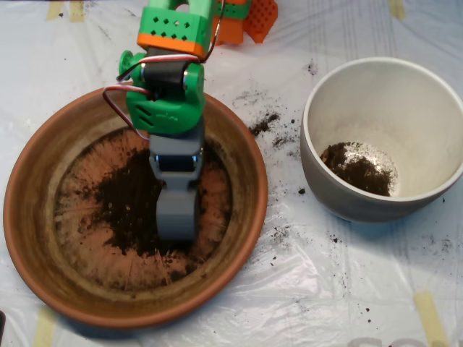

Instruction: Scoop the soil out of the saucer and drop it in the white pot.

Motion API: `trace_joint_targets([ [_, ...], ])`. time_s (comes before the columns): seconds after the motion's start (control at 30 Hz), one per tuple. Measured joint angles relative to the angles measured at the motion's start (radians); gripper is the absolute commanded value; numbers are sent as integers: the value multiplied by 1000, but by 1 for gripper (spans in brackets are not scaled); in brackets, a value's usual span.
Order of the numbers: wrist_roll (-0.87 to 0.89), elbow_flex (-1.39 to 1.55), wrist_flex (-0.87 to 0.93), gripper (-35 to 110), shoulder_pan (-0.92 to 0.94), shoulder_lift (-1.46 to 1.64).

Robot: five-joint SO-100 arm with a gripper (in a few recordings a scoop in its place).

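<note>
The gripper (176, 217) (open or closed, I cannot tell) sits down in the saucer's (43, 253) soil (126, 199).

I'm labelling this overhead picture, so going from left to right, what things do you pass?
Saucer → gripper over the soil in it → spilled crumbs on the sheet → white pot.

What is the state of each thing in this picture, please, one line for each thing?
saucer: upright on the table, holds a thin dark patch of soil in its middle.
white pot: upright, right of the saucer, a small heap of soil on its bottom.
end effector: down inside the saucer, over the soil patch.
plastic sheet: wrinkled, with soil crumbs spilled between saucer and pot.
</note>
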Motion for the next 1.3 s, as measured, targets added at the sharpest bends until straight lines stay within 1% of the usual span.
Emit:
trace_joint_targets([
  [0.13, -17, -23, 0, 27, 2, -18],
  [0.23, -18, -46, -15, 23, 2, -20],
  [0.3, -18, -48, -18, 15, 3, -20],
  [0.43, -17, -63, -20, 10, 6, -20],
  [0.5, -18, -64, -31, 1, 5, -20],
  [0.53, -20, -63, -32, 0, 5, -20],
  [0.9, -40, -61, -11, 0, -3, -9],
  [1.3, 0, -163, 207, 0, -86, 207],
])
